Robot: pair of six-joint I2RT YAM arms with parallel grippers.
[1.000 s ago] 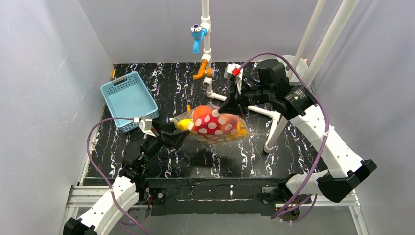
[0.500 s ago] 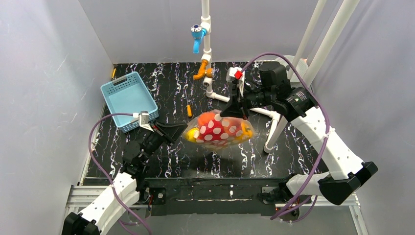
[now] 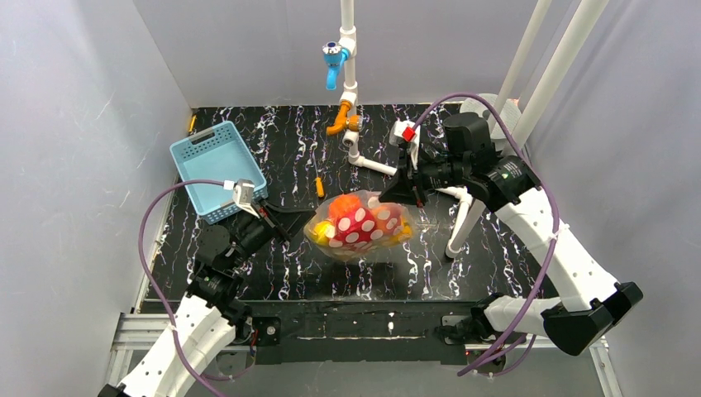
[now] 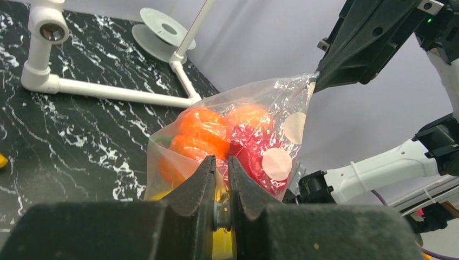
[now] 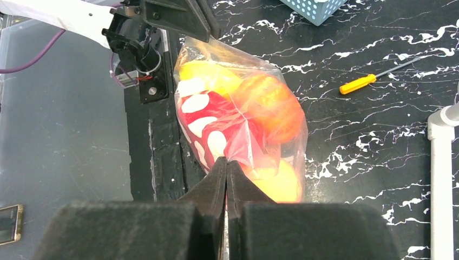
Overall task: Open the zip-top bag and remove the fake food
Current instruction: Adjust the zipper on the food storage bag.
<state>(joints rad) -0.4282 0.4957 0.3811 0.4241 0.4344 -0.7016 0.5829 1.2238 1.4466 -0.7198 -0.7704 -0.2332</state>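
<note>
The zip-top bag (image 3: 357, 227), clear plastic with white dots, hangs above the black marbled table, stretched between both grippers. Inside it the fake food (image 5: 273, 103) shows as orange, red and yellow pieces. My left gripper (image 4: 222, 161) is shut on the bag's left end, with film pinched between its fingers; in the top view it (image 3: 304, 222) sits at the bag's left edge. My right gripper (image 5: 226, 161) is shut on the bag's right edge and shows in the top view (image 3: 405, 194) at the bag's upper right. The zip seal is not clearly visible.
A light blue basket (image 3: 216, 169) stands at the back left. A small orange-handled screwdriver (image 3: 319, 185) lies between basket and bag. A white PVC pipe frame (image 3: 372, 164) with a blue tap (image 3: 333, 58) stands behind the bag, and upright pipes (image 3: 463, 222) at its right.
My left gripper went from wide open to shut on the bag's left end. The bag shifted slightly right and lower, and the right arm moved a little with it.
</note>
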